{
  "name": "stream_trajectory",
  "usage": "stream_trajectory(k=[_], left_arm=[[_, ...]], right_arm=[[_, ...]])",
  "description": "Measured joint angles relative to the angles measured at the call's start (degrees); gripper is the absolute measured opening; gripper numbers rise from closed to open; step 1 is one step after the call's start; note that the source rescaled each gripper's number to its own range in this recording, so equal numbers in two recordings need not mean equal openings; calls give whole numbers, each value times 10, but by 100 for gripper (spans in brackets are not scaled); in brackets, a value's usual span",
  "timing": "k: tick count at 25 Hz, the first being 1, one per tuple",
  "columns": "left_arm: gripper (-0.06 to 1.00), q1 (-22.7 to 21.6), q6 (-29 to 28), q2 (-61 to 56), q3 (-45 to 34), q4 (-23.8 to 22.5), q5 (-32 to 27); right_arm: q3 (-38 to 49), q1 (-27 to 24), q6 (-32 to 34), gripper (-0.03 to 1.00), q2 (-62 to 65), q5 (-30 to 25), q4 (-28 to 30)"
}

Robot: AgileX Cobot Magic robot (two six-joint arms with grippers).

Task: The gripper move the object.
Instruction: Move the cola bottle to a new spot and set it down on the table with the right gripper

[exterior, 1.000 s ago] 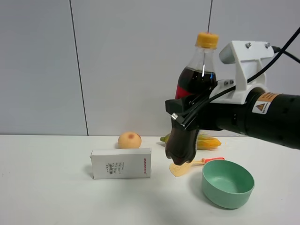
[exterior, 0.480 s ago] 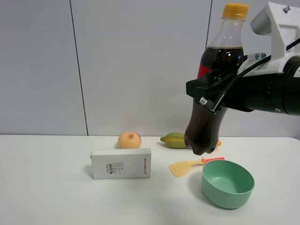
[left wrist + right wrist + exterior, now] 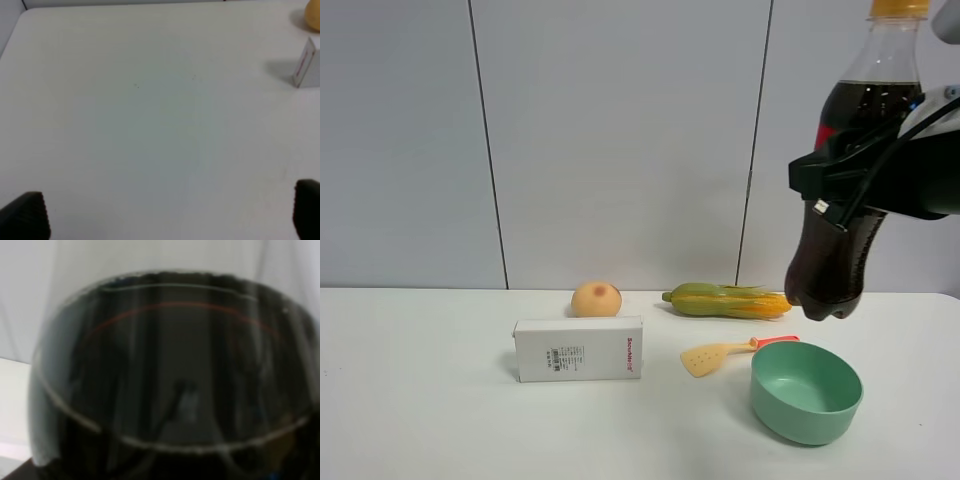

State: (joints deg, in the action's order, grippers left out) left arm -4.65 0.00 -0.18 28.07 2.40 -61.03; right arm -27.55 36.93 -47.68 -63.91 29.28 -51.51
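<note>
Filling the lower part of the high view, the table (image 3: 410, 420) is white. The bottle (image 3: 832, 270) hangs near upright in the air at the far right, clear of the table, and the right gripper (image 3: 832, 190) is clamped round its middle. The left gripper (image 3: 165, 215) hovers over bare table, jaws wide apart. On the table lie a box (image 3: 579, 349), a bowl (image 3: 800, 420), a corn cob (image 3: 727, 300), a peach (image 3: 596, 298) and a spatula (image 3: 732, 353).
</note>
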Motion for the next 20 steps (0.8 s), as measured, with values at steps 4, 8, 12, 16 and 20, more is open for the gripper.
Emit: stream_trajectory(k=[4,8,12,16,20], left_arm=[[100,0,0,0,0,0,0],[100,0,0,0,0,0,0],[100,0,0,0,0,0,0],[100,0,0,0,0,0,0],[100,0,0,0,0,0,0]], right_arm=[[0,0,-150,60,14,50,-154],[0,0,-236,60,29,126,-244],[0,0,-255,60,53,185,-279],[0,-15,-255,60,56,205,-286],[0,-59,-256,60,56,205,-299]])
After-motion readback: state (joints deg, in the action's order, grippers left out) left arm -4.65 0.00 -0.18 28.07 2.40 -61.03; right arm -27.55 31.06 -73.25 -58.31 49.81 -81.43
